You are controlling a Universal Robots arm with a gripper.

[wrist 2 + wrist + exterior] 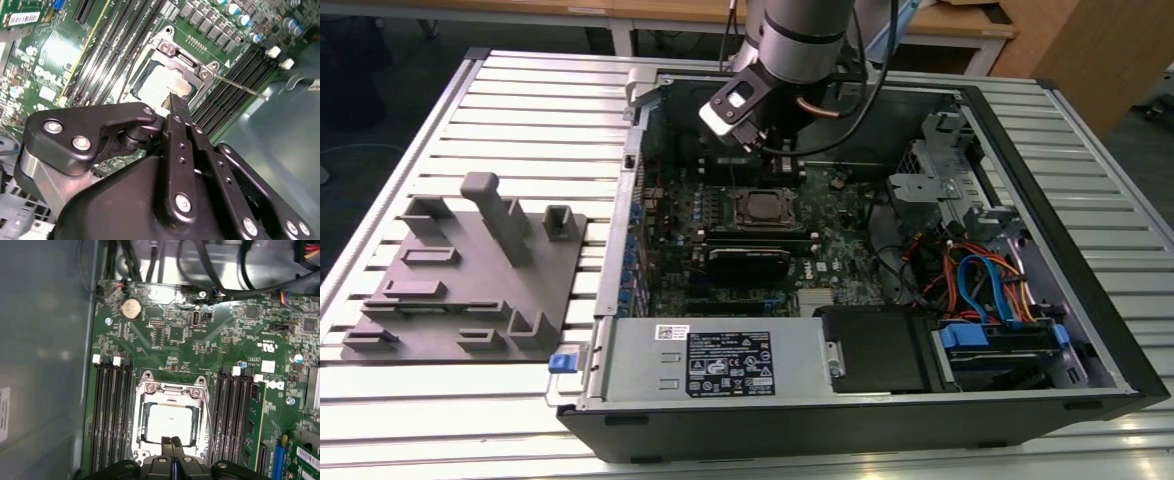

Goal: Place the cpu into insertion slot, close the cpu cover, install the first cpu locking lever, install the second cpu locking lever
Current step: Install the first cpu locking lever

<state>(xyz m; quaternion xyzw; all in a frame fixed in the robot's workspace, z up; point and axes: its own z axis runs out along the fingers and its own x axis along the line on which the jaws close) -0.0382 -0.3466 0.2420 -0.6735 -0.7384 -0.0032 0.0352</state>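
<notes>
- Gripper (pixel 171 441): black fingers pressed together with nothing between them. The tips sit over the near edge of the cpu cover (pixel 172 388); whether they touch it cannot be told.
- Cpu (pixel 169 421): silvery top, lying flat inside the insertion slot (pixel 146 415), directly ahead of the gripper tips. Placing judged done.
- Cpu cover: silver frame lying down around the chip, which shows through its window. Closing judged done.
- Locking lever (pixel 235 86): thin wire rod jutting free from the socket over the memory slots (pixel 235 95). Judged not latched.
- Second lever: state cannot be told; both installs judged left to do.
</notes>
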